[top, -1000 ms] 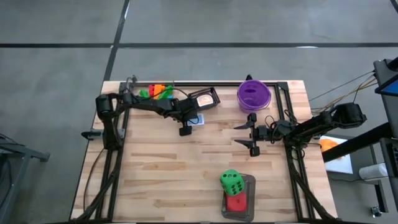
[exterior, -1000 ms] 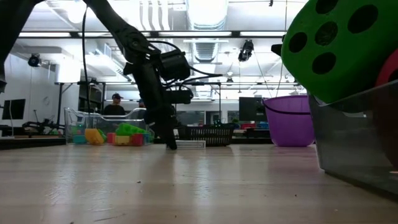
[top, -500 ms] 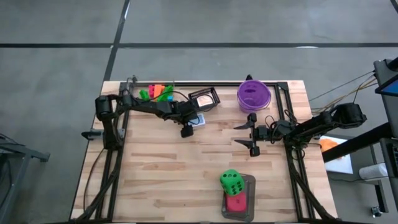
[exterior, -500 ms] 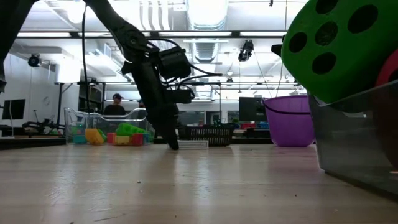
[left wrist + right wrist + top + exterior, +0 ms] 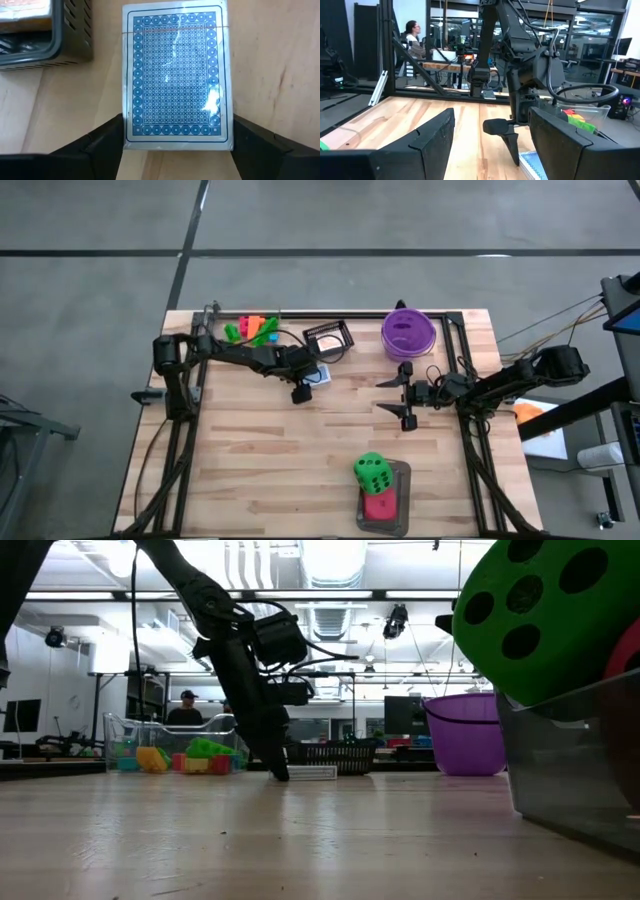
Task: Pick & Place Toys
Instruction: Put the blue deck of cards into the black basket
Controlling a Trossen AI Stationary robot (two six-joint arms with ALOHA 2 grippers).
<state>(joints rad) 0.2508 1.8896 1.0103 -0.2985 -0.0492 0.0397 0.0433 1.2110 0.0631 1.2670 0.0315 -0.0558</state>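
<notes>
A pack of blue-backed picture cards (image 5: 177, 75) lies flat on the wooden table, just near the black mesh basket (image 5: 330, 338). My left gripper (image 5: 177, 145) points steeply down with the pack between its fingers; in the low view the gripper (image 5: 283, 775) reaches the tabletop beside the pack (image 5: 312, 772). My right gripper (image 5: 393, 396) hovers open at the table's right, pointing level toward the left. A green die (image 5: 372, 472) rests on a red die (image 5: 378, 505) in a clear bin. Small bright bricks (image 5: 252, 328) sit in a clear box at the far left. My left gripper pinches the card pack between its two fingers, one finger (image 5: 107, 140) on each long side (image 5: 126, 135) near the pack's near end. The fingers come from above, slanting down, and lie across the pack. The pack rests flat on the table.
A purple round bowl (image 5: 407, 333) stands at the far right. The clear bin (image 5: 402, 480) with the dice is at the near right edge. Bare wood (image 5: 260, 460) fills the middle and near left of the table. People sit in the room beyond the table.
My left gripper has shifted a little toward the table's near edge, staying low at the card pack. The pack has turned a little and shifted slightly to the right.
</notes>
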